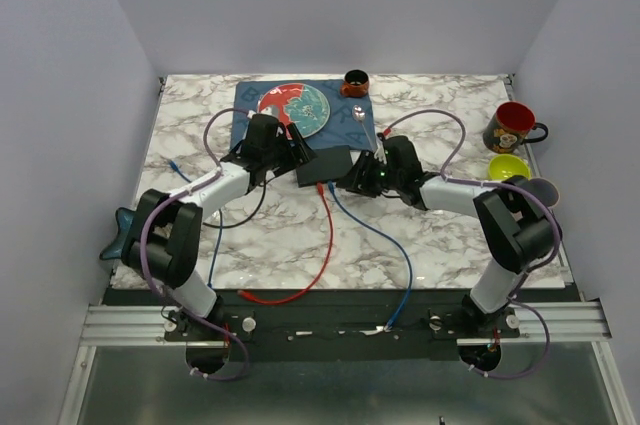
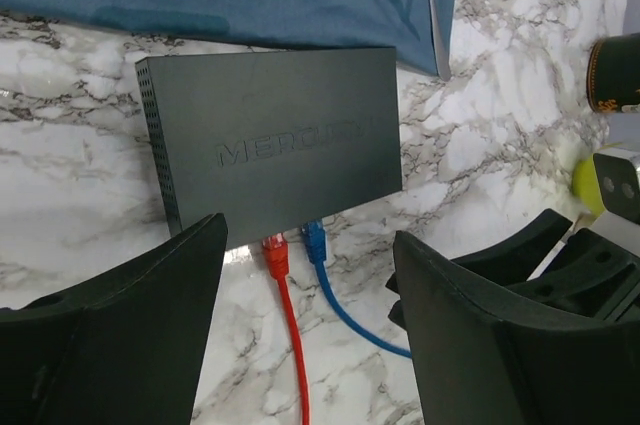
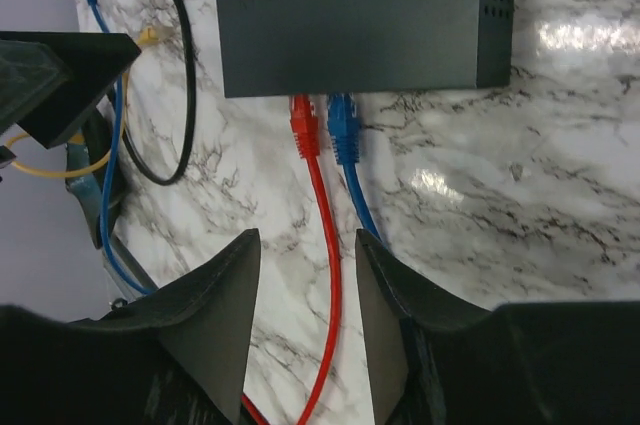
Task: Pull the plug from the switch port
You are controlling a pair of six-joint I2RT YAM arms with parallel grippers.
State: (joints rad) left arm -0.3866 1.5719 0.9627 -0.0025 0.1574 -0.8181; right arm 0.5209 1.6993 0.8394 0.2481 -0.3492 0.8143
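The switch lies mid-table toward the far edge, against the near edge of the blue mat. A red plug and a blue plug both sit in its near side, so this looks like the approach. The right gripper hangs released, its fingers framing the red cable. The left gripper is spread wide, holding nothing. Next, one gripper must close on a plug body while the other probably steadies the box. Only the left wrist view shows the lid's lettering; only the overhead view shows both arms flanking the switch.
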